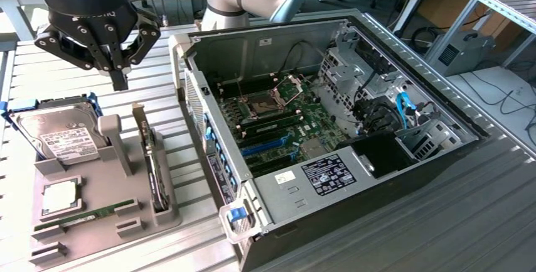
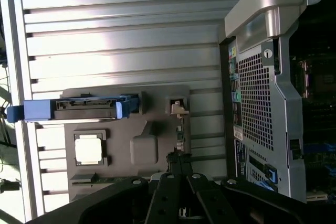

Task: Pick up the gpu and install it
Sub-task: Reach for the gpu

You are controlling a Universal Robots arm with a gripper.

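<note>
The gpu is a thin dark card standing on edge in a slot of the grey holder tray, at the exterior view's left. My gripper hangs above the card's far end, a little clear of it, fingers shut with nothing between them. In the wrist view the gpu runs as a narrow dark strip straight out from my shut gripper. The open computer case lies beside the tray, with its motherboard exposed.
The tray also holds a silver hard drive in a blue carrier, a square processor and a green memory stick. The case's perforated rear panel rises close beside the tray. Everything rests on a ribbed metal table.
</note>
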